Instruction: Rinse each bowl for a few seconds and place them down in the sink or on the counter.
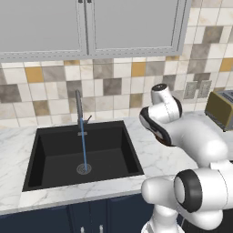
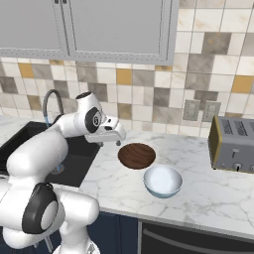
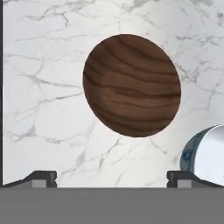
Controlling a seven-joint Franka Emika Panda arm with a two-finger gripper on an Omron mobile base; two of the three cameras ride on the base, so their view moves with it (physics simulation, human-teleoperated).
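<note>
Dark finger tips stand far apart at the bottom of our hand view, so we read the gripper as wide open with nothing between its jaws. From the right base view we see it hanging over the counter, just left of the wooden bowl and above it, touching nothing.

Straight under the hand lies the dark brown bowl, its wood grain running in bands across a round face, resting on the white marble. In the right base view the same bowl sits on the worktop between the sink and the toaster, a little back from the front edge. The glossy white bowl stands upright just in front of it and slightly to the right, close by; whether the two touch we cannot tell. Its rim also shows at the lower right of our hand view.

Further out to the left is the black sink, set into the marble counter over navy cabinets. A thin blue stream runs from the grey faucet down to the round metal drain. To the far right, the tan toaster stands on the counter against the tiled wall, well apart from the bowls.
</note>
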